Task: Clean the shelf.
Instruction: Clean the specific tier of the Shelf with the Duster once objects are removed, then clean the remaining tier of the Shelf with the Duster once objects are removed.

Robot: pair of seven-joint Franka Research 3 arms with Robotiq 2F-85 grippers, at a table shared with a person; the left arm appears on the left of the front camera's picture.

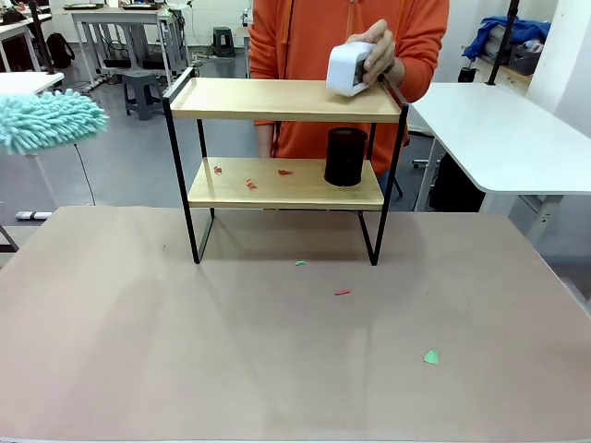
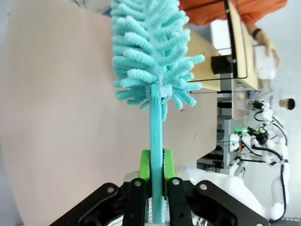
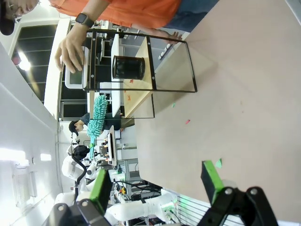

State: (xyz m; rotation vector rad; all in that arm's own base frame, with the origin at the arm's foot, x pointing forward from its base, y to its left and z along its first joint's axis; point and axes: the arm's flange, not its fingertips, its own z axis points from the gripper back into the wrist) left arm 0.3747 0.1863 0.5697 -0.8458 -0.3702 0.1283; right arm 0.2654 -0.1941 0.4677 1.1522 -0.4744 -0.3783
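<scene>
Left gripper (image 2: 156, 165): jaws clamped on the handle of a teal duster (image 2: 150, 56), its fluffy head off the worktop's left edge.
Right gripper (image 3: 157, 183): jaws wide apart, holding nothing.
Shelf (image 1: 277, 100): upright at the middle of the worktop's (image 1: 138, 351) far edge.
Top board: a person's hand (image 1: 377, 51) holds a white box (image 1: 349, 67) at the right end.
Lower board: black cup (image 1: 345, 157) at the right end, red scraps (image 1: 249, 183) left of it.

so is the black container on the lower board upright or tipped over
Upright: the black container stands on its flat base on the lower board of the shelf, sides vertical, near the right legs.
</scene>
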